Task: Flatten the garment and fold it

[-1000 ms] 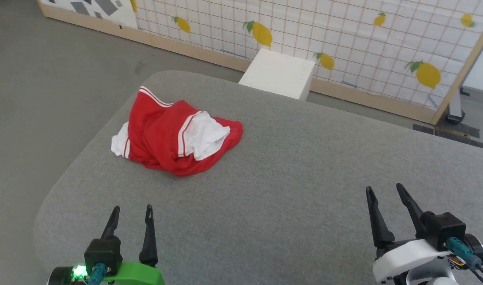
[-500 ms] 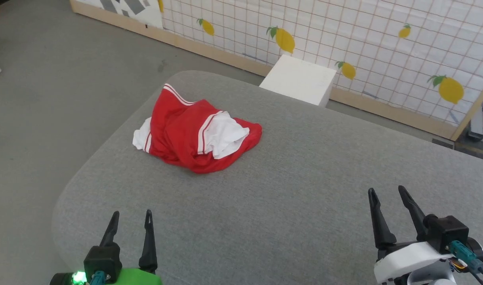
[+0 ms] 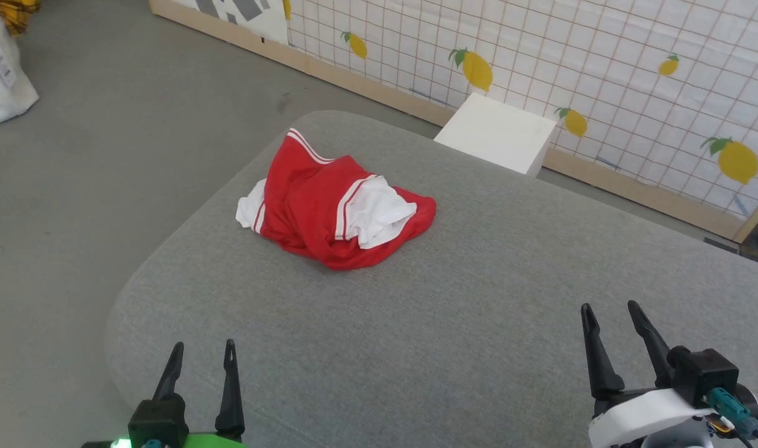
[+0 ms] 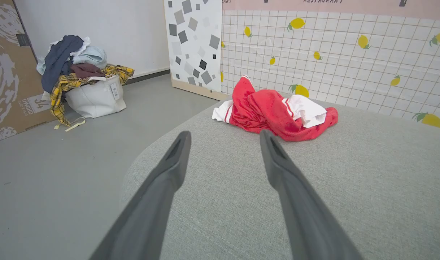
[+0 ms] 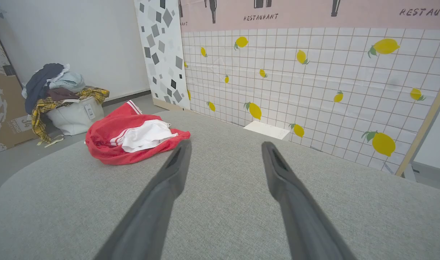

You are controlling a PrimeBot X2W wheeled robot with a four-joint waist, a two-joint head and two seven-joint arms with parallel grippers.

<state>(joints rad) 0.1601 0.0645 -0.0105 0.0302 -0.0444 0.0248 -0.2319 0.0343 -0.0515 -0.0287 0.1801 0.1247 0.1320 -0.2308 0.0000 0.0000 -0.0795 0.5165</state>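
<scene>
With left pincer (image 3: 204, 344) and right pincer (image 3: 609, 305) wide open and empty, each should seize a separate edge of the crumpled red jersey T-shirt (image 3: 329, 211).

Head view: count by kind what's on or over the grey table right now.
Red jersey T-shirt: 1
Grippers, both open: 2 (left gripper, right gripper)
Total: 3

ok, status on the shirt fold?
Left gripper open, right gripper open, both empty. Garment crumpled on grey table, untouched. Nothing in the way.
</scene>
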